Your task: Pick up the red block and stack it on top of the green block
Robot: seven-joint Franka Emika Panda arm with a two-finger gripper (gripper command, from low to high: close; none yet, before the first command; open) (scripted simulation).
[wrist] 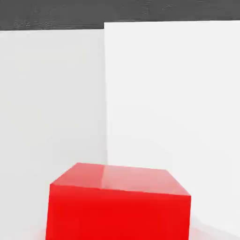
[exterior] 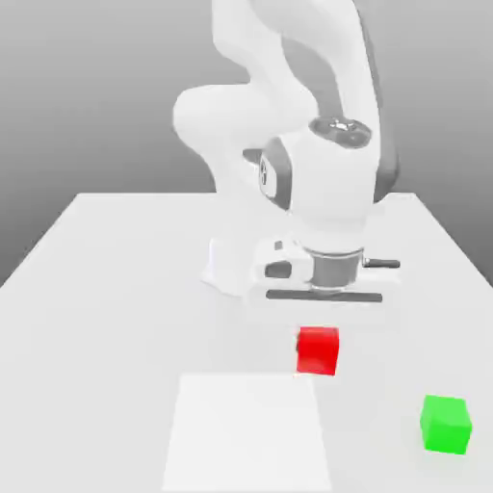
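The red block [exterior: 318, 350] is a small matte cube near the middle of the white table [exterior: 106, 289]. It lies straight beneath my gripper [exterior: 324, 298], which points downward and hovers above the block. In the hand view the red block [wrist: 119, 204] looms very close, its top face and one side showing. The green block [exterior: 446, 424], a cube of the same size, rests on the table toward the exterior view's right and nearer the front edge, well apart from the red one.
A paler white square patch [exterior: 248, 433] lies flat on the table in front of the red block, and its edge shows in the hand view [wrist: 173, 93]. The arm's base [exterior: 241, 262] stands behind the gripper.
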